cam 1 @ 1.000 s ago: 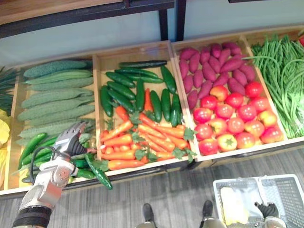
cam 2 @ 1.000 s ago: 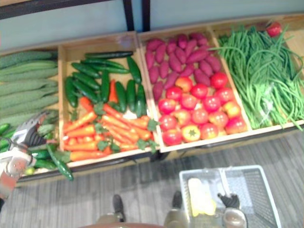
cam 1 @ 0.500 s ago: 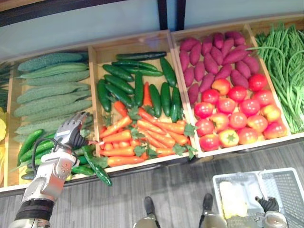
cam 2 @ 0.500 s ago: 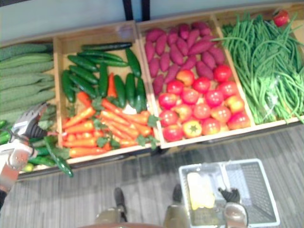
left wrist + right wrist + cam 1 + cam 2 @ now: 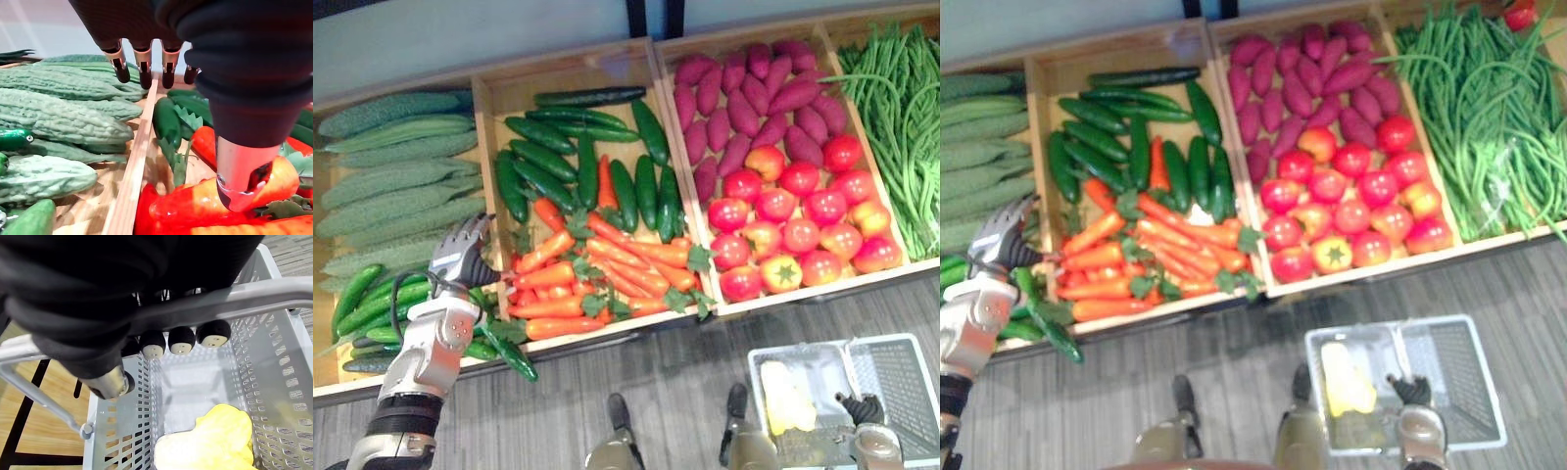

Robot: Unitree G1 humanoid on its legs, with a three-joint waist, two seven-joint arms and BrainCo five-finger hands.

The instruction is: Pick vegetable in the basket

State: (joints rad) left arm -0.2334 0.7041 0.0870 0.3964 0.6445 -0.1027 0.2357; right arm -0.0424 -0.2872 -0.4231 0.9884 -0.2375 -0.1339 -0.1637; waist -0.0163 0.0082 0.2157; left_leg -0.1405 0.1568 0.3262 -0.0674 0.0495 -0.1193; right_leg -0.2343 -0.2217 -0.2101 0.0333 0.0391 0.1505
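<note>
the left hand (image 5: 460, 257) hovered over the wooden divider (image 5: 132, 171), fingers straight and empty, thumb just above a carrot (image 5: 181, 208) lying in its crate (image 5: 568, 78), likely lining up a grasp. the right hand (image 5: 182, 339) was curled round the handle (image 5: 234, 296) so the basket (image 5: 901, 382) hung ready below
</note>
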